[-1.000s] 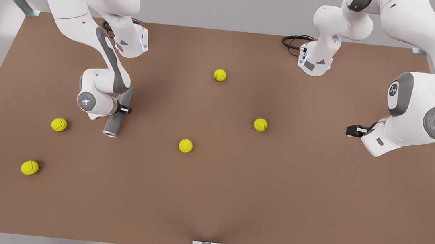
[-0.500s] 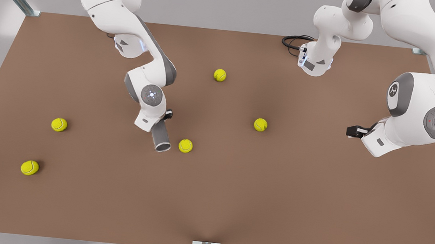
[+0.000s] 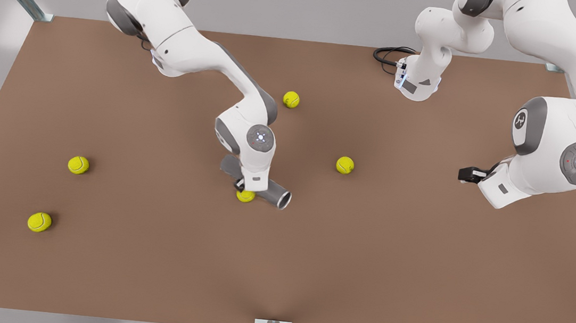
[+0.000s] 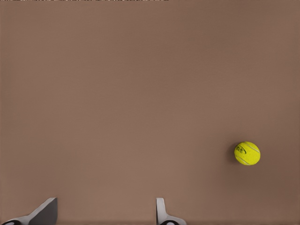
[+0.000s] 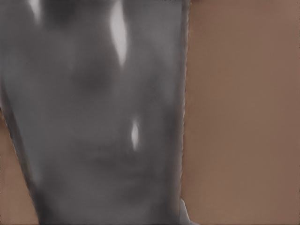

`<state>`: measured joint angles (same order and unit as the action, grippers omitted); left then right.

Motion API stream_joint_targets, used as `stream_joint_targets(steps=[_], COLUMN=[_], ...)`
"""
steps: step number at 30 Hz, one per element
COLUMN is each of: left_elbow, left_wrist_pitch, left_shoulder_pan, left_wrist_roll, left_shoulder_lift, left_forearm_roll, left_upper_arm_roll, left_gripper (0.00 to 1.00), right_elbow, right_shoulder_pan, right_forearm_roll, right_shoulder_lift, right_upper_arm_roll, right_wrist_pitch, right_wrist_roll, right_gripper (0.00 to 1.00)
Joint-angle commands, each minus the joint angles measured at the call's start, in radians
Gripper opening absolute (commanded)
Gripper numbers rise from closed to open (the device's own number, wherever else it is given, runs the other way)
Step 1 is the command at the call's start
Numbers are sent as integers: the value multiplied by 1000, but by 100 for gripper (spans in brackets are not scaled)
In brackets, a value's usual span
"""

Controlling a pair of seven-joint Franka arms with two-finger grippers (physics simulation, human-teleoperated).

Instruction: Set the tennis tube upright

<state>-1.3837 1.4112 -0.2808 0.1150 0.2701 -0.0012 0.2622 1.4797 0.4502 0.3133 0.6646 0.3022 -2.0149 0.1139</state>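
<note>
The tennis tube [image 3: 277, 197] is a grey cylinder, held low over the brown table [image 3: 388, 279] near its middle. It lies close to flat, with its open rim toward the front view's right. My right gripper [image 3: 245, 185] is shut on it around mid-length, and the tube's wall [image 5: 103, 122] looms right in front of the right wrist camera. A tennis ball [image 3: 244, 196] peeks out from just under the tube. My left gripper [image 3: 471, 174] waits at the front view's right, and its fingers [image 4: 47, 213] stand open with nothing between them.
Yellow-green tennis balls lie scattered on the table: one behind the arm [image 3: 291, 99], one right of centre [image 3: 345, 165], two at the left [image 3: 78, 164] [image 3: 39, 221]. The left wrist view shows a ball [image 4: 247, 153]. A black cable [image 3: 387, 54] coils at the back edge.
My right arm has carried the tube from the front view's left toward the table's middle and swung it round; its open end now points right, over a ball. The left arm has not moved.
</note>
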Motion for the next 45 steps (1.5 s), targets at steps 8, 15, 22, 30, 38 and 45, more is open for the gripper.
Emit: stream_joint_targets(steps=[8,15,22,30,38,45], left_elbow=[0,0,0,2,-20,-138], left_wrist_pitch=[2,5,14,124,120,161], left_shoulder_pan=[2,14,20,72,109,98], left_wrist_roll=[-2,-2,-2,142,615,753], left_shoulder_lift=[6,21,32,202,595,617], left_forearm_roll=[0,-2,-3,-506,-1027,-1129], left_upper_arm_roll=[0,0,0,-14,-202,-212], left_gripper=[100,100,100,100,100,100], right_elbow=[-242,-389,-403,-9,-15,-30], right_shoulder_pan=[123,176,234,-378,-532,-542], right_forearm_roll=[-2,-2,-3,-112,-155,-187], right_shoulder_lift=[154,299,326,-391,-438,-427], right_upper_arm_roll=[-5,-9,-52,-55,-51,-52], right_wrist_pitch=[22,21,8,412,475,473], right_wrist_roll=[118,122,155,-134,-283,-281], right_gripper=[75,81,100,100,100,100])
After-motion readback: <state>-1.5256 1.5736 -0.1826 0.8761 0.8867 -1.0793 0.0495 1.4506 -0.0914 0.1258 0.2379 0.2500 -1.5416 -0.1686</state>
